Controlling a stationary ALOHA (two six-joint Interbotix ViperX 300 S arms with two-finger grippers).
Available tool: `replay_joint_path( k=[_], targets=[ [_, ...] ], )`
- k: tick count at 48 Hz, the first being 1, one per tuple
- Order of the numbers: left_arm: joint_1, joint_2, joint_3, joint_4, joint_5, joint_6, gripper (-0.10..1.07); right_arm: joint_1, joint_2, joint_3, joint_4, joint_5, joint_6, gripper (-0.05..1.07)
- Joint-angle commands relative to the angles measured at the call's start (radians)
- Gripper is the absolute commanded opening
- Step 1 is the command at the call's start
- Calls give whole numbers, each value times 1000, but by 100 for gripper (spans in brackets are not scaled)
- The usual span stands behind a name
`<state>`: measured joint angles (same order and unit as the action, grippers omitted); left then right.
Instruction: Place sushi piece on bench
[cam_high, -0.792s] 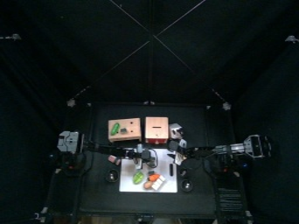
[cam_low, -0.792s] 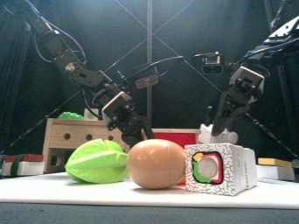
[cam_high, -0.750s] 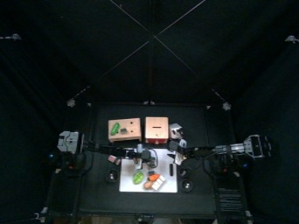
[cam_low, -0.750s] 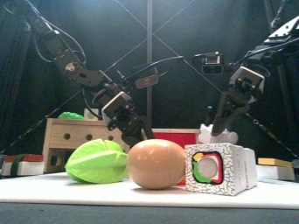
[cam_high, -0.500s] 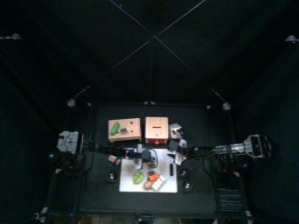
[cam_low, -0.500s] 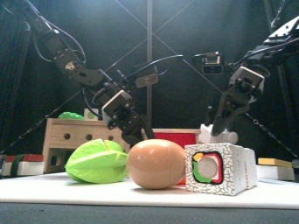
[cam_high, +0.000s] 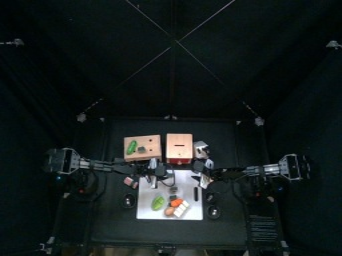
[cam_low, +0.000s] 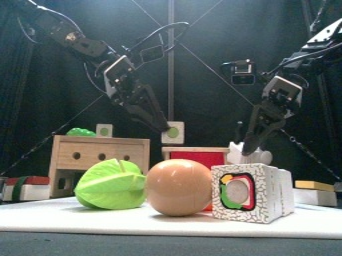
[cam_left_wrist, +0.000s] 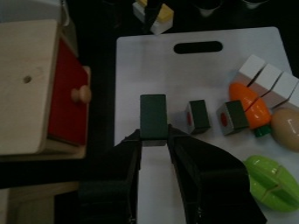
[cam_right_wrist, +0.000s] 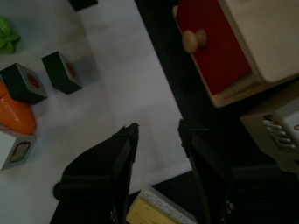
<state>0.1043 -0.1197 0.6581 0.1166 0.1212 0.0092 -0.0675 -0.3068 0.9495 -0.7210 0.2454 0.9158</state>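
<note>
The bench (cam_low: 96, 152) stands at the far left, a green toy (cam_low: 83, 131) on its top near the left end. The left gripper (cam_left_wrist: 155, 131) is clamped narrowly on the sushi piece (cam_left_wrist: 155, 114), held high above the board (cam_left_wrist: 222, 61), right of the bench. To do this well, carry the piece leftward at that height, then lower it onto the bare wood right of the toy, releasing only once it sits flat. The bench's near edge and the red drawer (cam_left_wrist: 73, 94) of the box to its right leave little margin. The right gripper (cam_right_wrist: 158, 166) hangs apart, jaws spread, empty.
</note>
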Motion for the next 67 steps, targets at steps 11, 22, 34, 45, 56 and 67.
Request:
replay_joint_path(
  k=[11,22,34,45,56,67],
  targets=[
    [109,-198,106,48,-17,0,57,-2,-11,-11,2,-5,2,80],
    [175,-322,199,48,-66,0,57,-3,-9,-14,2,-3,2,80],
    [242,-344,253,48,-121,0,57,-3,-6,-18,-2,-6,2,80],
    [291,-298,249,48,-140,2,57,-6,-2,-18,-3,-8,0,80],
    [311,-250,253,48,-146,3,58,-6,-2,-20,-3,-9,0,80],
    [314,-235,250,48,-144,2,61,-6,-2,-21,-5,-9,0,80]
  ],
)
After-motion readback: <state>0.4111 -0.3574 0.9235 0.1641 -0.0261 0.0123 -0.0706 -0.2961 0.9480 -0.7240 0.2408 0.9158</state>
